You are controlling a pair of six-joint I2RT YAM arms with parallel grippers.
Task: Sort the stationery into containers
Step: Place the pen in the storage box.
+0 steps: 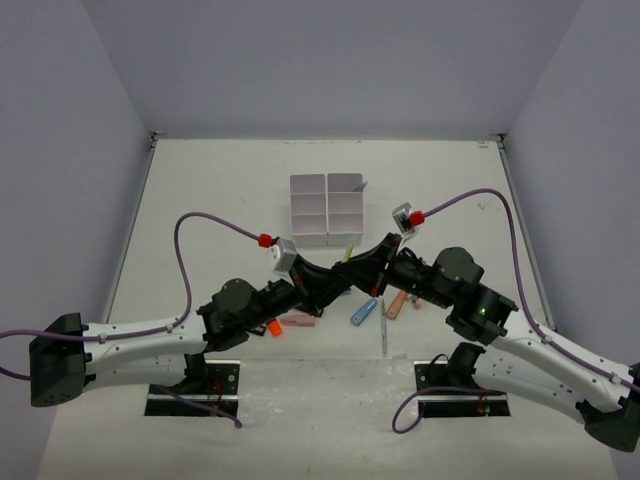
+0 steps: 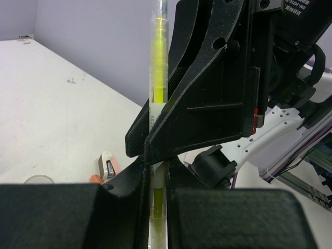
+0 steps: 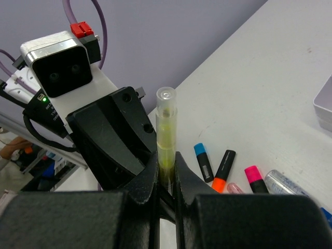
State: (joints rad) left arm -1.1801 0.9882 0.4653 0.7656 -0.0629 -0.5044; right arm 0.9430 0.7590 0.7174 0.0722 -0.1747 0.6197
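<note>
A clear pen with yellow-green ink (image 2: 157, 62) is held above the table, and both grippers are shut on it. My left gripper (image 2: 158, 171) clamps its lower part. My right gripper (image 3: 166, 176) clamps the same pen (image 3: 166, 129) from the opposite side, finger to finger with the left. In the top view the two grippers (image 1: 335, 280) (image 1: 365, 265) meet just in front of the white six-compartment tray (image 1: 327, 208). Black highlighters with blue (image 3: 203, 161), orange (image 3: 223, 170) and pink (image 3: 255, 179) ends lie on the table below.
A pink eraser (image 1: 297, 320), a blue item (image 1: 362, 312), an orange-ended highlighter (image 1: 397, 304) and a thin pen (image 1: 383, 322) lie between the arm bases. A small white-and-pink item (image 2: 108, 166) lies near a tape ring (image 2: 39, 179).
</note>
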